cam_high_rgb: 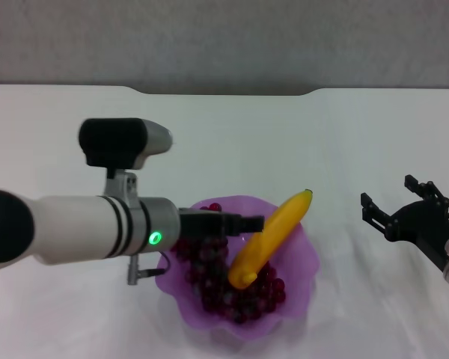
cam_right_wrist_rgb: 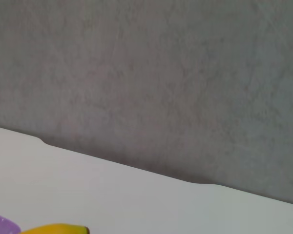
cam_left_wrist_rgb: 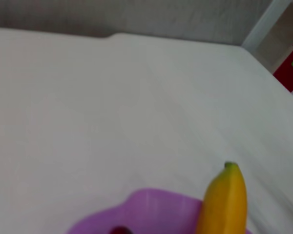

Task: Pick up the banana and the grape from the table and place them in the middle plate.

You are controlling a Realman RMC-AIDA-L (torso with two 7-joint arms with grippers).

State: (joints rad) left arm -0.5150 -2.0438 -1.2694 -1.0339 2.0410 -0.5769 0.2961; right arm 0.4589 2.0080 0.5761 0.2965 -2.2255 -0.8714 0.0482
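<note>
My left gripper (cam_high_rgb: 247, 223) hung mostly open over the middle plate (cam_high_rgb: 303, 258), banana (cam_high_rgb: 273, 235) atop grape (cam_high_rgb: 243, 295); right gripper (cam_high_rgb: 396, 206) spread wide.

Left gripper (cam_high_rgb: 248, 223) reaches inward, right gripper (cam_high_rgb: 397, 203) spread apart.

I seem to be in a lab or test room: a bare white surface (cam_high_rgb: 232, 134) with a notched far edge, a plain grey wall (cam_right_wrist_rgb: 161, 83) behind, and shelving (cam_left_wrist_rgb: 278, 29) at one side.
</note>
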